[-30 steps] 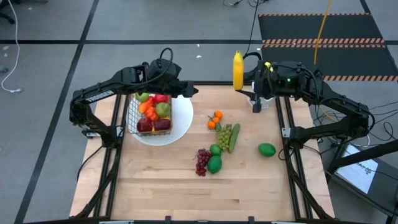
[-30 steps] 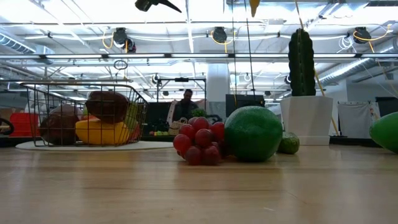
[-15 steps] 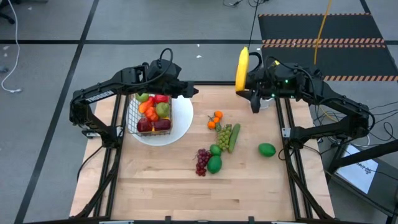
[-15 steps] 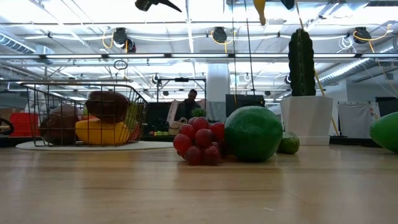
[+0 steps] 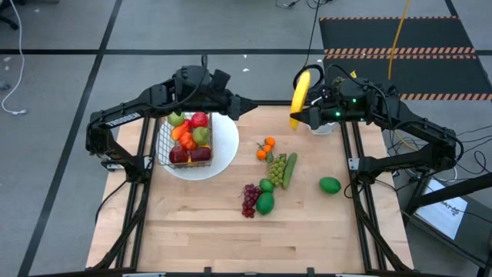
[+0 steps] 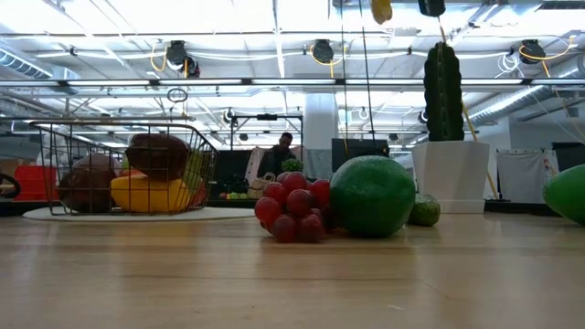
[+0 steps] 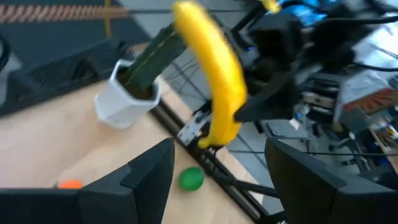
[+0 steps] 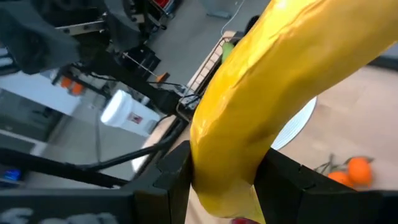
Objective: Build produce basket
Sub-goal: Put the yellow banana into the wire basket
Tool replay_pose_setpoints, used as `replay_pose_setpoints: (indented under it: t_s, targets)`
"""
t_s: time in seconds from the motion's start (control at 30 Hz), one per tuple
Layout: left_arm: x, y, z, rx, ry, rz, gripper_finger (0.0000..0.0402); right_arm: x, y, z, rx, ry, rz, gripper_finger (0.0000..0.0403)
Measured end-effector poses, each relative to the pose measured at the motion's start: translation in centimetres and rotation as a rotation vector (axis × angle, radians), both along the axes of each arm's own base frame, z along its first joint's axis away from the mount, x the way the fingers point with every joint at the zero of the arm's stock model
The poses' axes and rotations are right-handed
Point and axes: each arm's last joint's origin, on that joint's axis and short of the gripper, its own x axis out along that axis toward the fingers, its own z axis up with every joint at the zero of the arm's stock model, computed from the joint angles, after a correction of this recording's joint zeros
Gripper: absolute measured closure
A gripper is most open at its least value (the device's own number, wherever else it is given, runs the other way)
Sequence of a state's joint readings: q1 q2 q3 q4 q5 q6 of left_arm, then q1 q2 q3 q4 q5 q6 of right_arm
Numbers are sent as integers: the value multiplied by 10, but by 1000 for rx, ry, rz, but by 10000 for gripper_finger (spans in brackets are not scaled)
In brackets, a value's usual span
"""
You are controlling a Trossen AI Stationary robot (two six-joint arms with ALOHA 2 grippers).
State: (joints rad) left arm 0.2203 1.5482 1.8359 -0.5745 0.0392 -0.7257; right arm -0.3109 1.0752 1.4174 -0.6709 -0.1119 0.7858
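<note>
The right hand (image 5: 304, 117) is gripping the yellow banana (image 5: 300, 90), its two dark fingers (image 8: 171, 174) pressing on either side of the fruit, and it is holding the banana in the air above the bench's (image 5: 200, 223) far right corner, at about one o'clock from the bench's middle. The banana is tilting, its lower end sitting at the hand. Just beside it, farther toward the two o'clock edge, the white pot with the green cactus (image 5: 324, 123) is standing on the bench. The left hand (image 5: 247, 107) is hovering with its fingers (image 7: 149, 180) spread apart and holding nothing, at about twelve o'clock, just past the far side of the round white plate (image 5: 223, 154). The basket (image 5: 184, 132) is sitting on that plate at about ten o'clock, and it is carrying red, orange and green produce. The rest of the produce is lying loose near the bench's middle: small oranges (image 5: 265, 148) toward one o'clock, a cucumber (image 5: 289, 169) and green grapes (image 5: 275, 171) touching side by side, red grapes (image 5: 250, 199) and a green pear (image 5: 265, 202) toward six o'clock, and a lime (image 5: 329, 185) well apart at about three o'clock. In the low view a person (image 6: 277, 160) is showing in the room beyond the bench.
</note>
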Motion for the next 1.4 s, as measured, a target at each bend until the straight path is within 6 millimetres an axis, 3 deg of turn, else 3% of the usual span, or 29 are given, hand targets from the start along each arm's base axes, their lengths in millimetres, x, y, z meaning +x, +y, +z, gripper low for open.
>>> replay_pose_setpoints:
  t_s: [0.27,0.43,0.63,0.77,0.87,1.1,1.4]
  targets:
    - [3,-4,12,98,-125,-182,151,4,8,4,61,-52,30,261]
    - [3,-3,14,15,-155,-233,146,19,18,10,37,-144,83,261]
    - [0,8,13,-183,-161,-169,78,52,46,5,-30,-185,135,261]
    - [-1,14,13,-212,-164,-166,24,81,63,0,-75,-250,166,261]
    - [-2,13,13,-212,-161,-206,5,102,72,-6,-76,-294,190,261]
    - [-3,11,6,-236,-80,-259,37,124,84,-22,-71,-275,199,261]
    - [-6,10,-4,-268,16,-253,96,124,88,-18,-105,-316,224,261]
